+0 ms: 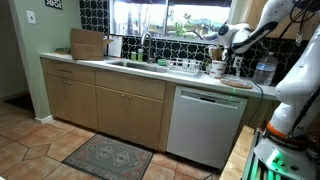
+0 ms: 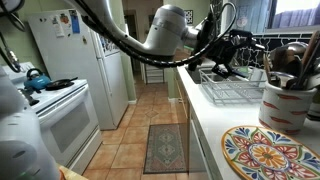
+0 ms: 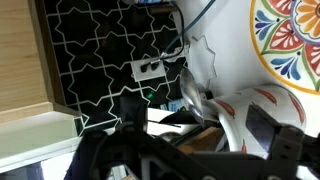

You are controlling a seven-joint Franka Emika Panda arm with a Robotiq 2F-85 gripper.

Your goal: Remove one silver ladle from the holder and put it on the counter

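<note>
Silver ladle: not singled out among utensils (image 2: 286,60) in holder (image 2: 284,108), on counter (image 2: 208,125), below my gripper (image 2: 238,45), apart from it. Jaws: fully open. Step: approach. Next: descend over one handle, clamp, lift straight.

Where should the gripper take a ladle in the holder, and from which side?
Take the end of a ladle that sticks up above the rim of the holder, coming from above and lifting straight up. The rest sits inside the crock, and other utensils crowd its sides. Which pieces are silver ladles is hard to tell.
</note>
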